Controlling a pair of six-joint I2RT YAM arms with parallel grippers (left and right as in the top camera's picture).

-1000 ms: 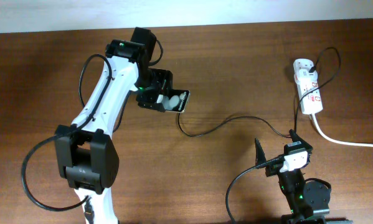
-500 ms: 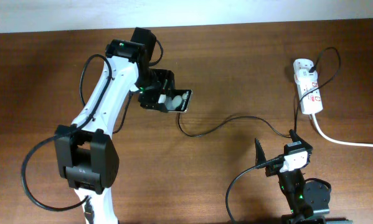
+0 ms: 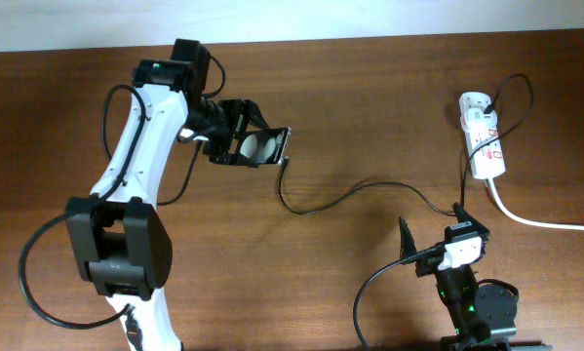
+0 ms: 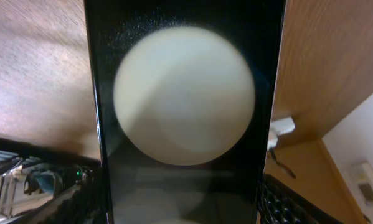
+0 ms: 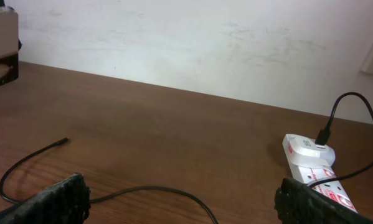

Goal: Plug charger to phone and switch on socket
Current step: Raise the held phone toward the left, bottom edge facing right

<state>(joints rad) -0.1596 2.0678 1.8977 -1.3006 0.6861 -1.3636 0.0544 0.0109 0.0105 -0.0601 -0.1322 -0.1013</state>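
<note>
My left gripper point(image 3: 241, 146) is shut on the black phone point(image 3: 260, 147) and holds it off the table at the upper left; its glossy screen with round white light spots fills the left wrist view point(image 4: 185, 106). The thin black charger cable point(image 3: 350, 195) lies across the table, its loose tip point(image 3: 285, 162) just below the phone's right end, not touching. The tip also shows in the right wrist view point(image 5: 64, 141). The white socket strip point(image 3: 483, 144) lies at the far right with a black plug in it. My right gripper point(image 3: 438, 239) is open and empty near the front edge.
A thick white cord point(image 3: 540, 221) runs from the socket off the right edge. The socket also shows at the right of the right wrist view point(image 5: 314, 165). A pale wall stands behind the table's far edge. The left arm's black cables loop over the table's left side.
My left arm has swung left and slightly back with the phone in it, so the phone now sits farther from the middle. The cable and the right arm have not moved.
</note>
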